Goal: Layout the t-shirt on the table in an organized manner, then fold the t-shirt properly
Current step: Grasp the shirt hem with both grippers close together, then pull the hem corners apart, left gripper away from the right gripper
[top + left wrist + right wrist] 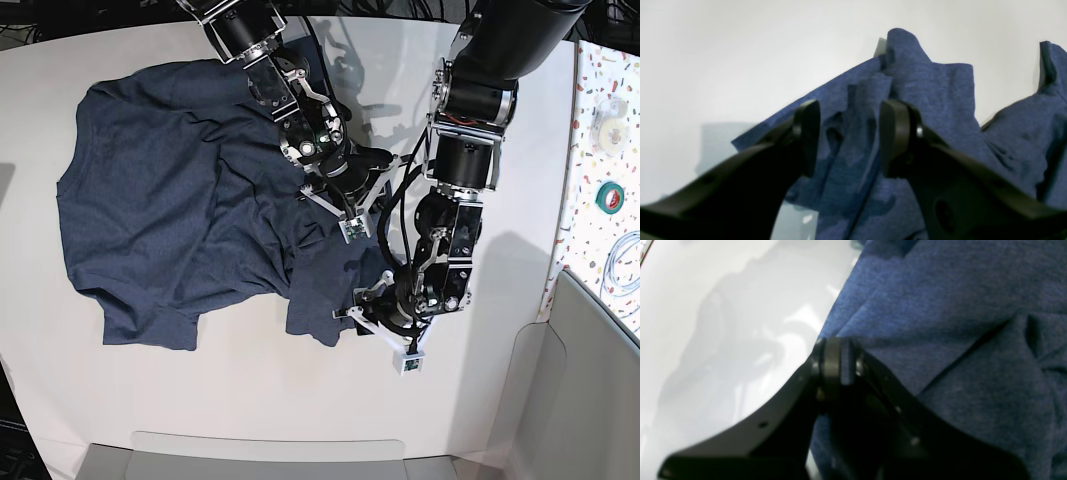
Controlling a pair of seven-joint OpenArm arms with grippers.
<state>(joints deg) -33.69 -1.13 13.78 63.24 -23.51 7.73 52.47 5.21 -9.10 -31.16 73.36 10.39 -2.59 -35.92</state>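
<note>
The navy-blue t-shirt (170, 200) lies rumpled on the white table (250, 400), its plain side up, most of it to the left of both arms. My right gripper (318, 195) is at the shirt's right edge. In the right wrist view it (840, 361) is shut, with a sliver of the t-shirt (940, 306) pinched between its pads. My left gripper (360, 305) is at the shirt's lower right corner. The left wrist view shows it (848, 136) open, a bunched ridge of the t-shirt (933, 93) rising between and beyond its fingers over the table (723, 50).
A confetti-speckled strip (600, 60) with tape rolls (607, 192) runs along the right side. A grey bin wall (590, 380) stands at the lower right. Bare white table surrounds the shirt in front and to the right.
</note>
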